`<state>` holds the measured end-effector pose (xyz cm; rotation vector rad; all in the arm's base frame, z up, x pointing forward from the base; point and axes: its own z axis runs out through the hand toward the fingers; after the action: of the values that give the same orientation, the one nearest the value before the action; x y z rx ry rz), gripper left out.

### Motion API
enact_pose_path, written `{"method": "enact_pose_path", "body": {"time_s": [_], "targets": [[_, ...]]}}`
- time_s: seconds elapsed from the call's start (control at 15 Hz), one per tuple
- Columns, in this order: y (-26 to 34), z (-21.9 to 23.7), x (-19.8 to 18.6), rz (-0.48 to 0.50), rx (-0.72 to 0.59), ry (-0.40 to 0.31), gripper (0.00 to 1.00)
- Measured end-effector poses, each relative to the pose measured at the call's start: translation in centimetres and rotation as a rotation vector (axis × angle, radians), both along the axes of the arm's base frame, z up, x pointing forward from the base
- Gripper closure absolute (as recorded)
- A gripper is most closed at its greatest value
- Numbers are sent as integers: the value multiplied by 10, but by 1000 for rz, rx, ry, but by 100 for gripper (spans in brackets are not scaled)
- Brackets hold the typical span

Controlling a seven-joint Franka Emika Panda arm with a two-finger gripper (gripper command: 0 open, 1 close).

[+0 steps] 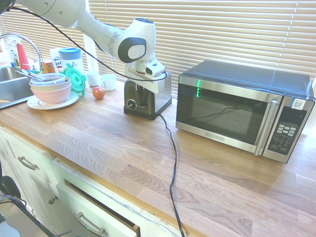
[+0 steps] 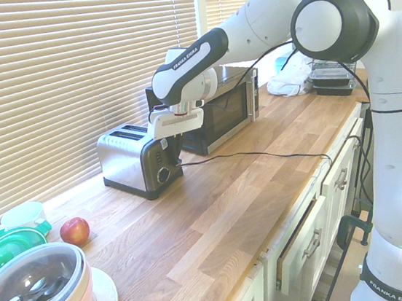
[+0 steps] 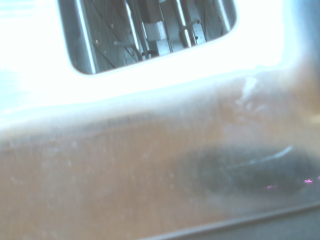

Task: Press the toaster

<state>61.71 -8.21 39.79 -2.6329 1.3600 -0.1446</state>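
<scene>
Wooden surface point(image 1: 133, 148): at upper centre, our closed gripper point(image 1: 140, 101) fronts the toaster point(image 1: 161, 94); next, we likely lift away.

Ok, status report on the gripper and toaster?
Gripper shut, pointing down at the toaster's front panel. Toaster upright on the counter. Microwave close by, not between them.

Kitchen, with sink point(image 1: 15, 84), microwave point(image 1: 224, 116), drawers point(image 1: 98, 210)

microwave point(image 1: 228, 113) | apple point(image 1: 98, 92) | pink bowl point(image 1: 51, 94) on white plate point(image 1: 74, 98)
</scene>
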Motion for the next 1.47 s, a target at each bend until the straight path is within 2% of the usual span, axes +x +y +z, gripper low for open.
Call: {"method": "enact_pose_path", "body": {"time_s": [0.27, 0.6, 1.0, 1.2, 1.47], "targets": [[-10, 9, -22, -14, 9, -51, 100], [-60, 70, -111, -40, 15, -181, 100], [-14, 77, -199, 20, -25, -253, 100], [24, 86, -214, 64, -54, -274, 100], [52, 74, -228, 85, -72, -259, 100]]}}
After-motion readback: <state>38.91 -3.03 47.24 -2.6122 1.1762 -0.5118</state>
